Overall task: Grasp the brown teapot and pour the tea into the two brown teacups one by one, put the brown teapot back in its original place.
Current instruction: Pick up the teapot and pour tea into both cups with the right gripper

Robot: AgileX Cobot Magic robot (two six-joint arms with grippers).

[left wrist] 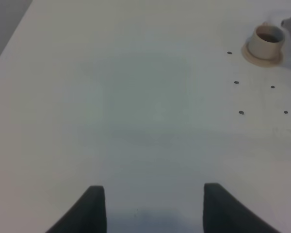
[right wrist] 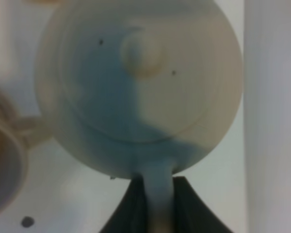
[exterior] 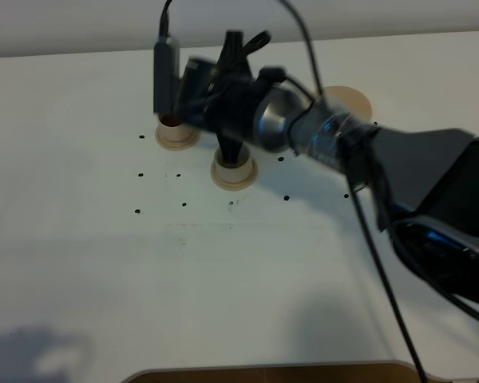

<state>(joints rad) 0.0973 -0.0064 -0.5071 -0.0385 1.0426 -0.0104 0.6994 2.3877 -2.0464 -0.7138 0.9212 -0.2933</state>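
The brown teapot (right wrist: 140,82) fills the right wrist view, lid knob facing the camera. My right gripper (right wrist: 158,209) is shut on its loop handle. In the high view my right gripper (exterior: 223,120) reaches across the middle and hides the teapot, held just above the two brown teacups (exterior: 177,132) (exterior: 233,171) on their saucers. The left cup holds dark liquid. One cup (right wrist: 2,165) shows beside the teapot in the right wrist view. The wide saucer (exterior: 349,101) lies bare behind the arm. My left gripper (left wrist: 154,208) is open, empty and low over bare table; one cup (left wrist: 266,42) stands far from it.
Small black dots (exterior: 184,204) mark the white table around the cups. The right arm's dark body (exterior: 431,183) and cables (exterior: 383,271) cross the right side. A wooden edge (exterior: 263,373) runs along the front.
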